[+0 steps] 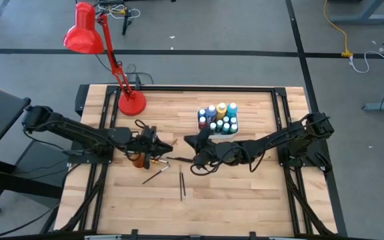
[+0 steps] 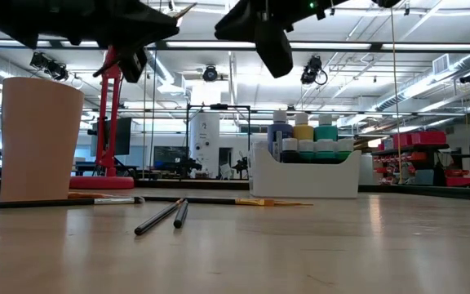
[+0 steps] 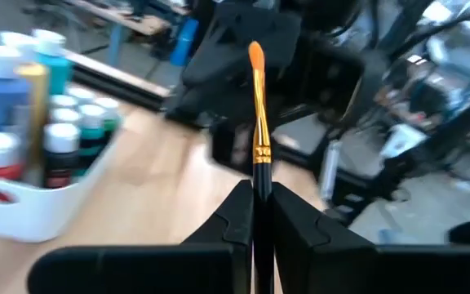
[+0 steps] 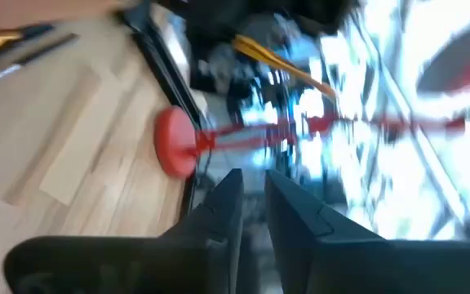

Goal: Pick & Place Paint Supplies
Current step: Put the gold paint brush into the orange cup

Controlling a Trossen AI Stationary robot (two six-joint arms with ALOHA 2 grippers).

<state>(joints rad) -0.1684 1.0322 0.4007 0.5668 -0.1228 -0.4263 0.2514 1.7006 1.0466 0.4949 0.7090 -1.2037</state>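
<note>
Left gripper (image 3: 253, 214) is clamped on a dark-handled paintbrush (image 3: 258, 122), handle pinched between the fingers, gold ferrule and orange bristle tip sticking out ahead of them. In the high view the left gripper (image 1: 153, 142) sits over the table's (image 1: 245, 193) middle-left, right beside the orange cup (image 2: 37, 139).

Right gripper (image 1: 195, 152) is mid-table, tip facing the left one and near it; its fingers (image 4: 219, 214) stand slightly apart with nothing between them.

Loose brushes on the wood: a pair lying side by side (image 1: 182, 183), one angled brush (image 1: 155, 175), and one brush (image 1: 179, 160) between the grippers; count of four is approximate, some are partly hidden.

White tray (image 1: 227, 132) behind the right gripper holds the paint bottles (image 1: 220, 117), roughly eight to ten, exact count unclear. One red lamp (image 1: 105, 50) at the table's far left corner.
</note>
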